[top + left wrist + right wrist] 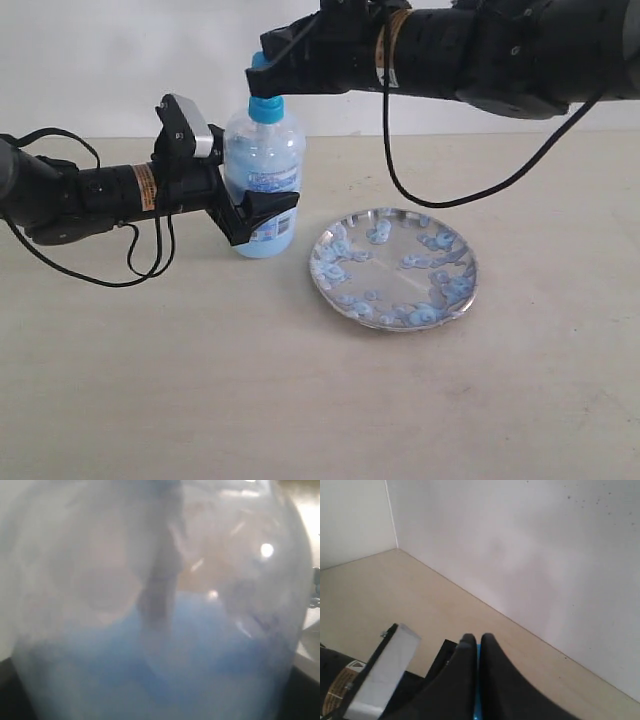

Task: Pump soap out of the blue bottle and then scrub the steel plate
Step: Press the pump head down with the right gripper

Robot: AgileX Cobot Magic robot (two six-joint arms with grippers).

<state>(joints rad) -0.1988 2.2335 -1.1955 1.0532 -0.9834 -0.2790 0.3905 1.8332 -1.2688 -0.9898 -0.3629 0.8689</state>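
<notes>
The blue bottle (262,185) is seen standing upright on the desk (300,400), at about 10 o'clock from the steel plate (392,272) and just beside it. The bottle's lower body is pinched by the left claw (268,208), which is reached in from 9 o'clock; one finger is laid across the label, and the other is hidden behind the bottle. In the left wrist view the frame is filled by the blurred bottle, with soap (190,650) in its lower part. The right claw (262,62) is brought in from 3 o'clock and set at the pump head (266,105). Its fingers (470,660) are pressed together, with a thin blue strip seen between them. The plate is laid flat and dotted with pale blue foamy blobs (437,241).
</notes>
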